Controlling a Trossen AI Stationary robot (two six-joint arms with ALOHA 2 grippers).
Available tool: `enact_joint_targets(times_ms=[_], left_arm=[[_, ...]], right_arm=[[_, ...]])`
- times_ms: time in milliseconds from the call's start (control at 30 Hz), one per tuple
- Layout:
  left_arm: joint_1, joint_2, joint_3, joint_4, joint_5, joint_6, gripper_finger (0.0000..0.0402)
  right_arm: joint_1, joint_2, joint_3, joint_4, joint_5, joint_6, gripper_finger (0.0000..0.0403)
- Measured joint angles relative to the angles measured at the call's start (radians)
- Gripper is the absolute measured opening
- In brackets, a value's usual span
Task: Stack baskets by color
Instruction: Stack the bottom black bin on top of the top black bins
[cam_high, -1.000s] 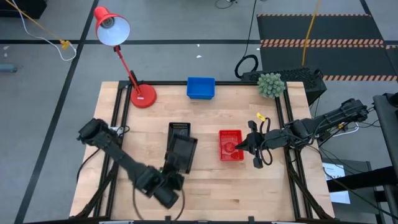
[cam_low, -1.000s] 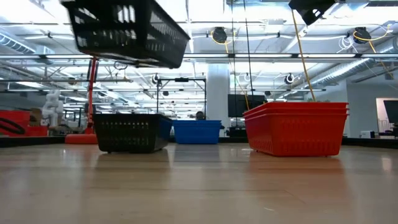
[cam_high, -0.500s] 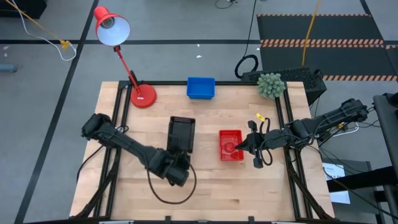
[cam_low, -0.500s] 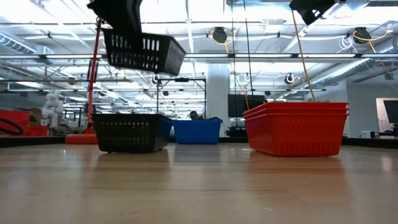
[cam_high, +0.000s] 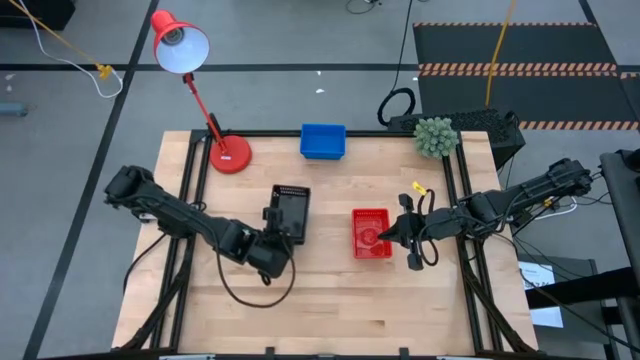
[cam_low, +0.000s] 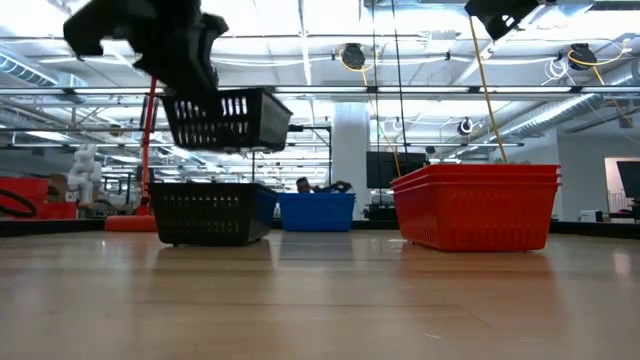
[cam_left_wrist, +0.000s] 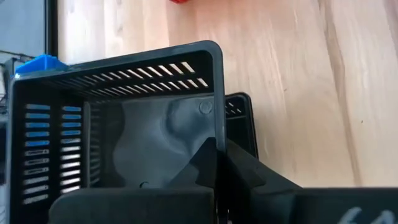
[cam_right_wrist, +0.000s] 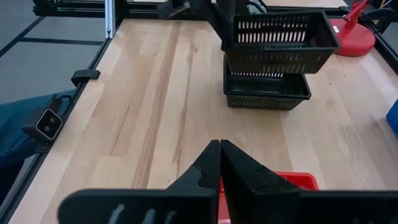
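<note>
So the left gripper (cam_high: 272, 232) sits just left of centre in the overhead frame, its fingers pinched on the wall of a black perforated plastic basket (cam_high: 291, 210), which it holds in the air right over the black basket on the table (cam_low: 211, 213). From the table-level camera the raised one (cam_low: 227, 119) hangs at upper left, tilted a bit, with a clear gap between it and the one resting on the wood below. The left wrist camera shows the dark fingers (cam_left_wrist: 214, 163) clamped over the held basket's (cam_left_wrist: 118, 118) side wall, and a corner of the lower basket (cam_left_wrist: 239, 115) peeks out past it.

The right gripper (cam_high: 382, 237) is right of centre in the overhead frame, fingers pressed together with nothing between them, poised at the right edge of the stack of red mesh-walled plastic baskets (cam_high: 370, 232). In the low view that red stack (cam_low: 475, 205) fills the right side, three rims showing, one nested in the next.

A blue plastic basket (cam_high: 322, 141) sits at the top centre of the light wooden table (cam_high: 330, 300); from overhead I can't tell how many are nested there. Up at upper left stands a red desk lamp (cam_high: 181, 45) with its round base (cam_high: 230, 155) on the table corner, and a small green plant (cam_high: 434, 136) sits at the upper right corner.
</note>
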Motion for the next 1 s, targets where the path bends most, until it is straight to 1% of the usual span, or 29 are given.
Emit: enact_joint_targets(times_ms=[133,233,333,433,600,767,1000], left_arm=[[0.011,-0.028,-0.095,0.066,0.007,-0.002,0.0007],[0.025,-0.031,-0.133,0.116,0.020,-0.004,0.0015],[0.038,-0.031,-0.157,0.142,0.045,0.003,0.0011],[0.051,-0.031,-0.168,0.184,0.070,0.018,0.0006],[0.059,-0.031,-0.170,0.188,0.072,0.019,0.0018],[0.061,-0.031,-0.170,0.190,0.103,0.021,0.0007],[0.067,-0.031,-0.170,0.183,0.104,-0.001,0.0027]], right_arm=[[0.000,0.000,0.000,0.002,0.001,-0.006,0.0004],[0.000,0.000,0.000,0.003,0.002,-0.007,0.0004],[0.000,0.000,0.000,0.006,0.002,-0.010,0.0004],[0.000,0.000,0.000,0.006,0.003,-0.010,0.0004],[0.000,0.000,0.000,0.006,0.003,-0.009,0.0004],[0.000,0.000,0.000,0.006,0.004,-0.007,0.0004],[0.000,0.000,0.000,0.005,0.004,-0.007,0.0004]])
